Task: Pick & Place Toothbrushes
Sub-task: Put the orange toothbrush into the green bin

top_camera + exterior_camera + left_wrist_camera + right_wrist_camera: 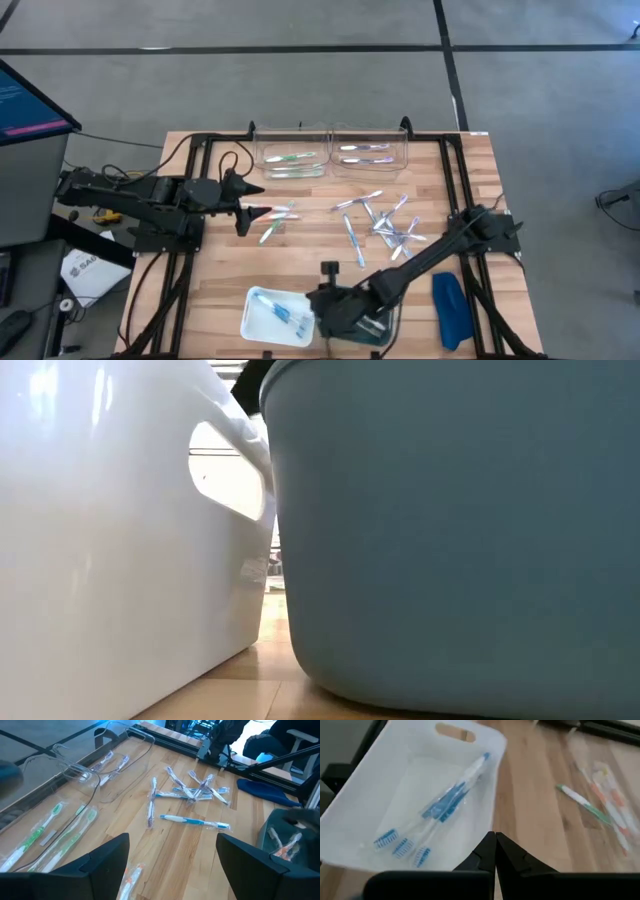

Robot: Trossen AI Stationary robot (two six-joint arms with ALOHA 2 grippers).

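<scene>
Left gripper [243,208], jaws spread wide and empty, hovers over the wooden slat table [310,255] just beside a small cluster of pink/orange and green wrapped toothbrushes [275,220]. Its wrist view shows the two dark fingers [107,857] well apart, with one orange-bristled wrapped brush [131,877] between them on the wood.

Right gripper [495,851] is closed tight, holding nothing visible, positioned at the near table edge between the white plastic bin [258,318] and a grey-blue bin [275,832] beneath that arm.

Toothbrush locations:
- three blue-and-clear brushes [437,810] in the white bin;
- an orange brush or two [286,846] in the grey-blue bin;
- green ones [292,160] and pale purple ones [362,153] in two clear trays at the far edge;
- a scattered pile of blue/purple wrapped brushes [385,225] mid-table, plus a lone blue one [194,821].

Dark-blue oblong object [450,308] lies near the right arm; not part of the task.

Risks, as judged:
- cluster brushes overlap, so a descending left grip may pinch two wrappers or skid one aside;
- slick wrapping could slip from the pads on lift;
- colour sorting could go wrong if the mixed pink/green cluster is grabbed carelessly;
- both arms converging on the near bins could collide.
</scene>
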